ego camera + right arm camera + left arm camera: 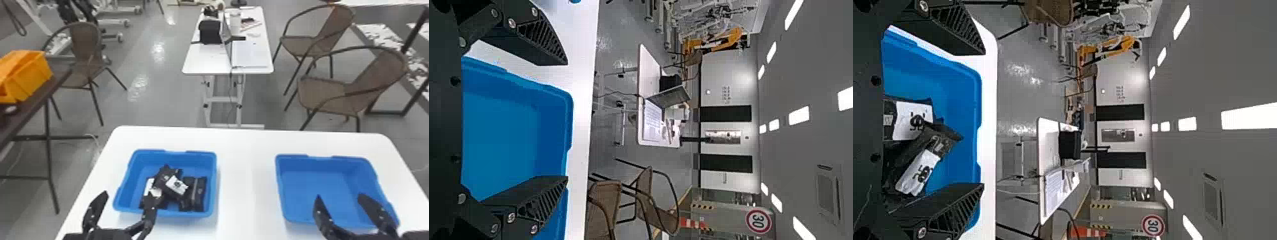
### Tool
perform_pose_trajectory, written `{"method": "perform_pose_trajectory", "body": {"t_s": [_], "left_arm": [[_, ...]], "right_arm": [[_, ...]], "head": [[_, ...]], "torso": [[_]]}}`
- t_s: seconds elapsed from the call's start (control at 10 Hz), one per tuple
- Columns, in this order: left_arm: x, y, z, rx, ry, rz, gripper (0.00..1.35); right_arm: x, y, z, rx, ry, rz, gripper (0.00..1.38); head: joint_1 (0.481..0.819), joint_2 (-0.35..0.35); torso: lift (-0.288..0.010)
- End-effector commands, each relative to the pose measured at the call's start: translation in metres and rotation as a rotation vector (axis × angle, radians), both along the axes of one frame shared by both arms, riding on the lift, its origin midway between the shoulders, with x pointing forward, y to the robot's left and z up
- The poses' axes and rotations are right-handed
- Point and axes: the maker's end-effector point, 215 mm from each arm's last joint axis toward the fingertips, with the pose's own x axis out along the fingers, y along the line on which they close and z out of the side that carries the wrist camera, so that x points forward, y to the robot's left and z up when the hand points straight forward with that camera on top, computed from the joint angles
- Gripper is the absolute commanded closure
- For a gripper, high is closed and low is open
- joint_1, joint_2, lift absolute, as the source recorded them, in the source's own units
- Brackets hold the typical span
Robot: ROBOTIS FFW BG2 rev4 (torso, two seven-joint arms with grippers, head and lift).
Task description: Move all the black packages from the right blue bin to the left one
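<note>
Across the white bench, head view: black packages heaped in the left blue bin, one aslant on top, white labels showing. Left claw at that bin's near left corner, fingers spread, nothing between them; right claw likewise open, over the near part of the right blue bin. Left wrist view: left claw gapes, labelled packages lying in the bin. Right wrist view: right claw wide apart, blue bin beside its fingers.
</note>
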Motion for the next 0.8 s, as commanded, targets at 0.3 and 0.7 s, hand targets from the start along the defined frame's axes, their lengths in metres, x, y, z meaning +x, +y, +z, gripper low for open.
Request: {"method": "perform_pose_trajectory", "body": {"t_s": [0.3,0.7], "left_arm": [[0.0046,-0.0131,-0.0001,-0.064,-0.001,0.017,0.08],[0.0053,-0.0102,0.0034,-0.065,-0.012,0.022,0.08]], "right_arm": [[0.0026,0.0017,-0.0028,0.009,0.009,-0.004,0.23],[0.0036,0.0026,-0.0040,0.013,0.012,0.000,0.23]], "head": [[0.695,0.070],[0.695,0.072]], "torso": [[0.000],[0.000]]}}
